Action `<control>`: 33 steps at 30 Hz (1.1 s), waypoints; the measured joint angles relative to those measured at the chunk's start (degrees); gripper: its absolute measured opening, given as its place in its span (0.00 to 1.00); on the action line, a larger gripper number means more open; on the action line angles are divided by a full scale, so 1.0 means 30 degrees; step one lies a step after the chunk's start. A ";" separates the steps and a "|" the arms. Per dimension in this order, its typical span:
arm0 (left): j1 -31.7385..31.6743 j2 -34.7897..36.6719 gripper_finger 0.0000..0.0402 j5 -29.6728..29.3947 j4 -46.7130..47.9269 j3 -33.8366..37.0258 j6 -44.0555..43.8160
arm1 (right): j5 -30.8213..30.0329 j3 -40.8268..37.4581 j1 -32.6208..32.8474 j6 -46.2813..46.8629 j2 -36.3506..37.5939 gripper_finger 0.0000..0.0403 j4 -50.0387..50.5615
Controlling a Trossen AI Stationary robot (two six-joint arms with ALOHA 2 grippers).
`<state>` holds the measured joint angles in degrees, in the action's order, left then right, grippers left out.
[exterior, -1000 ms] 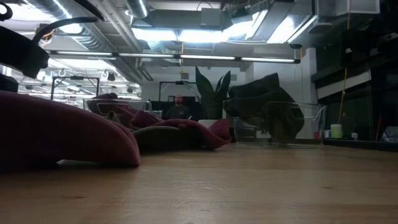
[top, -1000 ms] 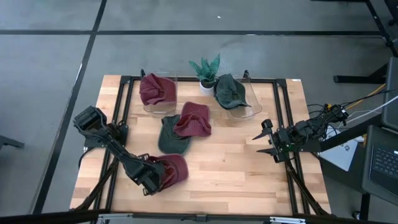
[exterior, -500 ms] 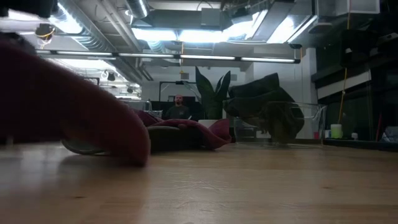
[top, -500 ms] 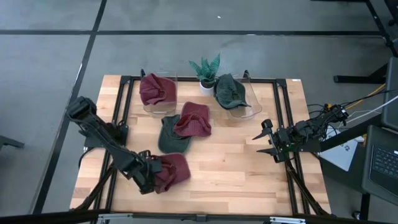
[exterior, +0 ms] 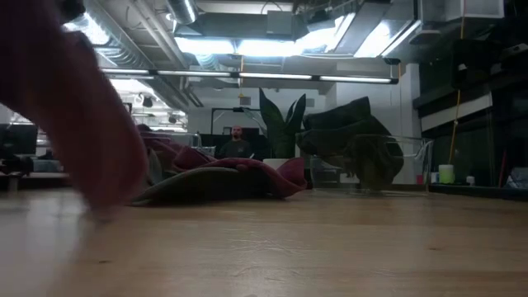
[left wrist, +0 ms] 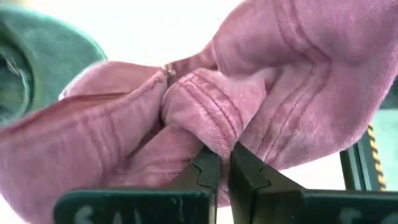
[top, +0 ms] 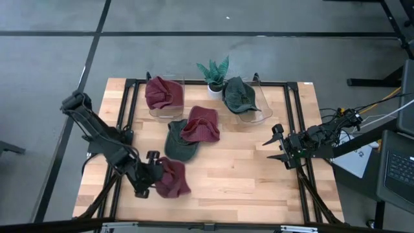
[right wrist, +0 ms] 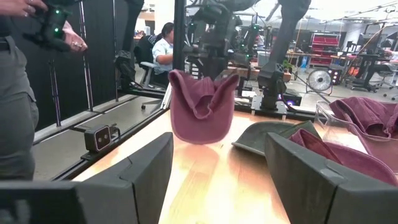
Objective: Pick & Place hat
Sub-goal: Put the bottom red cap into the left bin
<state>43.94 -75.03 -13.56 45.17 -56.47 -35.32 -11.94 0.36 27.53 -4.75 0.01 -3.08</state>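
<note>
A maroon hat [top: 171, 180] hangs bunched up in my left gripper [top: 150, 178], over the table's near-left part. The right wrist view shows the maroon hat [right wrist: 200, 106] clear of the wood, and it fills the left of the low view [exterior: 66, 107]. My left gripper [left wrist: 219, 159] is shut on its cloth. My right gripper [top: 275, 144] waits open at the table's right edge, its fingers [right wrist: 143, 171] wide apart and touching nothing. My left gripper pinches a bunched fold of the hat's cloth [left wrist: 202, 127] between its two fingers, several layers gathered together. The fingers come from above, pointing down. The hat is lifted clear of the table and hangs slack below the fingers.
A maroon hat [top: 200, 124] lies on a dark green hat [top: 176, 142] mid-table. At the far side, one clear bin [top: 152, 111] holds a maroon hat, another [top: 259, 115] a green hat, with a small plant [top: 213, 72] between. A person [right wrist: 18, 93] stands beyond the table.
My left gripper has risen and shifted slightly toward the table's left edge, keeping its hold. The maroon hat, which lay flat on the wood, has come up off the table and now hangs crumpled below the fingers.
</note>
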 joint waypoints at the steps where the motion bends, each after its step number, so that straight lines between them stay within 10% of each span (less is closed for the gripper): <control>1: 0.0000 0.0169 0.02 0.0007 0.0267 -0.0160 0.0429 | 0.0001 0.0000 0.0006 0.0000 0.0000 0.63 -0.0004; 33: -0.8592 0.0723 0.02 -0.2235 0.8037 -0.6163 0.8808 | 0.0005 0.0000 0.0006 0.0000 0.0000 0.63 -0.0001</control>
<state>18.17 -72.86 -20.27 69.28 -74.96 -8.90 -11.93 0.36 27.55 -4.75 0.01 -3.08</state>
